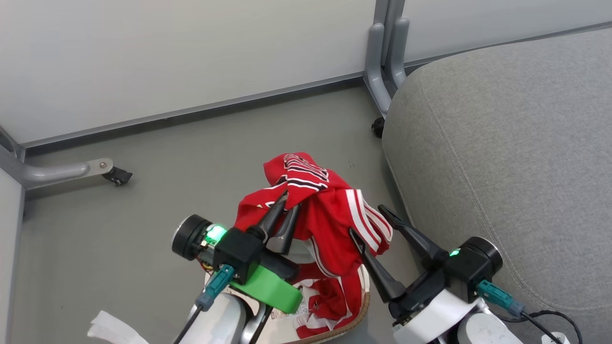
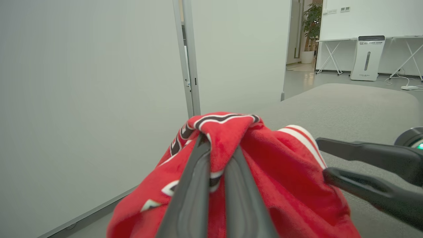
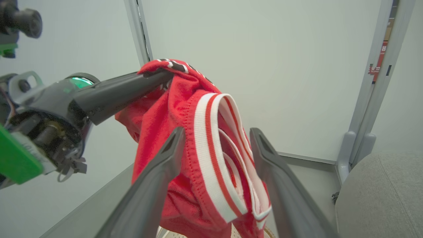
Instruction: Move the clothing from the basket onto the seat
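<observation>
Since it must clear the basket (image 1: 359,309) for the seat (image 1: 502,143), clothing (image 1: 330,215): pinched aloft in left gripper (image 1: 289,200); right gripper (image 1: 367,220) wide, straddling striped trim, unclamped.

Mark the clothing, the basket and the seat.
clothing (image 1: 331,220), head view, red fabric just left of the white stripes.
basket (image 1: 359,310), head view, brown rim on its right side.
seat (image 1: 502,143), head view, bare grey top surface.

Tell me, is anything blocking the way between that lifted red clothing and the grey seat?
No obstacle shows. The clothing, pinched by the left hand, hangs beside the seat; just the open right hand sits between, straddling its striped edge.
</observation>
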